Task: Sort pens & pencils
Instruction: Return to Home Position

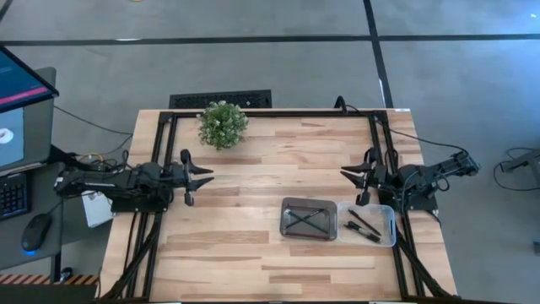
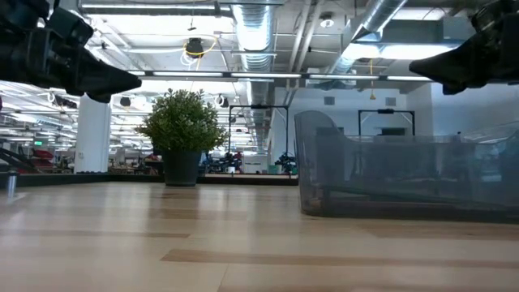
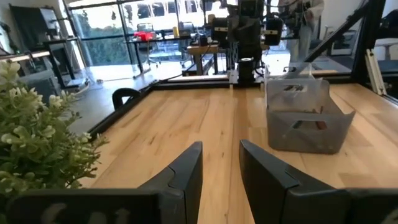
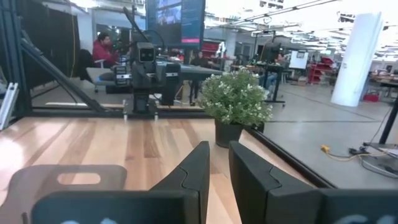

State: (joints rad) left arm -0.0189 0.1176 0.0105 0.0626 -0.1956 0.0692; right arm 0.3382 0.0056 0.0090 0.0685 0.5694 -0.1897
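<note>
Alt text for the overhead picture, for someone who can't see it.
Two pencils lie crossed in a dark tray, pens in the clear bin beside it. The left pincer and right pincer face each other across the table; a plant stands behind.

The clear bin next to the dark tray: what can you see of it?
The clear bin is a see-through, plastic-looking rectangular box with rounded corners and an open top. It stands flat on the wooden table, near the right edge, right beside the dark tray; whether they touch cannot be told. A few black pens lie slanted on its bottom.
</note>
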